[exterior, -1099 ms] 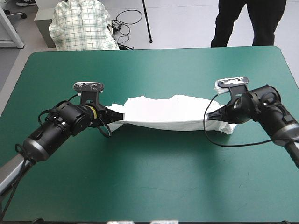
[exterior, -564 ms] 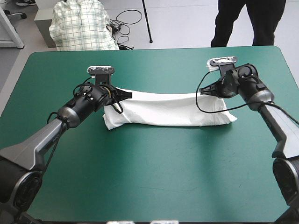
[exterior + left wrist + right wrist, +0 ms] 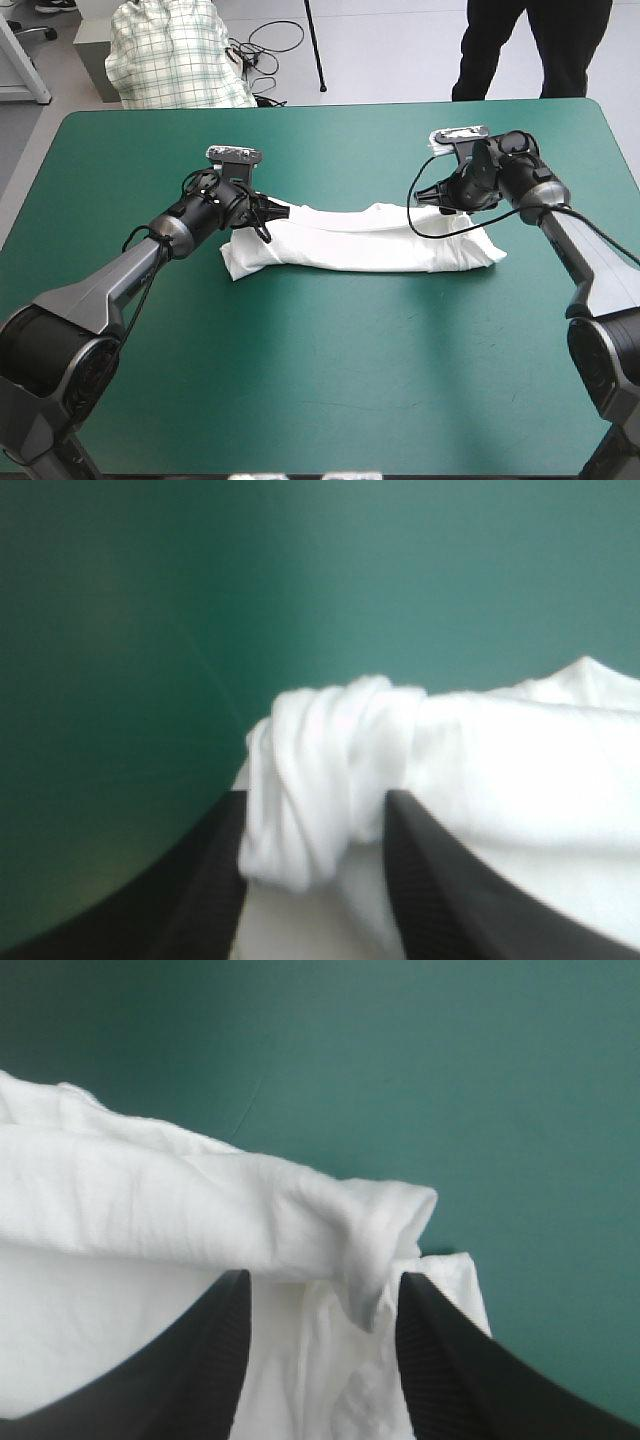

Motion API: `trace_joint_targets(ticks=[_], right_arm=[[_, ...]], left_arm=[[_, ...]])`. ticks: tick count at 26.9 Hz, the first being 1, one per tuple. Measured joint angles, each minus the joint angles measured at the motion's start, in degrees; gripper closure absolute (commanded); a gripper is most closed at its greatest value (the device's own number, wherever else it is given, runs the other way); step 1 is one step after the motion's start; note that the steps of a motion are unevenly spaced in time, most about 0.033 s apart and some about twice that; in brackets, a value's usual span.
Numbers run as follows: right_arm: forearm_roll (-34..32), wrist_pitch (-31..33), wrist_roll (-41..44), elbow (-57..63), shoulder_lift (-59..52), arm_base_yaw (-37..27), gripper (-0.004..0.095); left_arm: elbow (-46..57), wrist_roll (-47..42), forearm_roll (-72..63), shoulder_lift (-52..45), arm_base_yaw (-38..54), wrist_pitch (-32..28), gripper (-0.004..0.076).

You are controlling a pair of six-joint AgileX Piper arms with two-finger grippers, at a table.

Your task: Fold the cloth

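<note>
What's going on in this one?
Two robot arms are folding a white short-sleeved T-shirt on a table with a teal-green cover. It lies as a long folded band. The left gripper sits at one end, the right gripper at the other, black fingers apart around a rolled edge.

The teal-green table (image 3: 320,400) sits under soft, even light. Beyond its far edge lies a pale grey floor (image 3: 400,50) with loose cables (image 3: 268,45), a thin black pole (image 3: 314,45), and what may be a seat (image 3: 175,55) draped in checked fabric.
</note>
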Motion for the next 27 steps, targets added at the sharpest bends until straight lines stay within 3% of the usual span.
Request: trace_joint_targets(ticks=[4, 6, 8, 9, 10, 11, 15, 17, 21, 27], right_arm=[[-5.3, 3.1, 0.7, -1.2, -6.4, 0.0, 0.0425], [-8.4, 4.2, 1.4, -1.2, -8.9, 0.0, 0.0426], [-11.4, 5.5, 2.1, -1.2, -11.0, -0.4, 0.0426], [-12.4, 6.1, 2.4, -1.2, -12.1, -0.7, 0.0426], [-13.1, 6.6, 2.6, -1.2, -13.3, -1.4, 0.0426], [-13.6, 7.1, 2.9, -1.2, -14.5, -2.9, 0.0426], [-13.0, 6.8, 3.2, -1.2, -16.5, -8.8, 0.0426], [-10.3, 6.1, 2.3, -1.2, -16.7, -12.4, 0.0426], [3.6, 5.0, -4.5, -1.1, -16.3, -20.5, 0.0426], [23.3, 6.5, -18.9, -1.1, -13.7, -25.8, 0.0426]], left_arm=[[-4.1, 2.3, 0.6, -1.6, 0.0, 9.2, 0.0225], [-5.1, 3.9, -0.1, -3.6, -0.1, 11.2, 0.0268], [-5.8, 7.0, -2.0, -6.1, -0.6, 12.5, 0.0369], [-6.0, 9.1, -3.6, -7.6, -1.2, 12.9, 0.0478], [-6.1, 11.7, -6.0, -9.4, -2.0, 13.2, 0.0677], [-6.3, 15.3, -9.9, -11.5, -3.9, 13.3, 0.0727], [-6.4, 23.9, -17.3, -14.0, -8.3, 12.7, 0.0724], [-6.4, 27.7, -21.2, -14.0, -9.6, 11.6, 0.0724], [-6.4, 34.7, -28.6, -11.6, -10.3, 8.8, 0.0724], [-6.8, 40.2, -34.4, -3.3, -10.3, 6.8, 0.0724]])
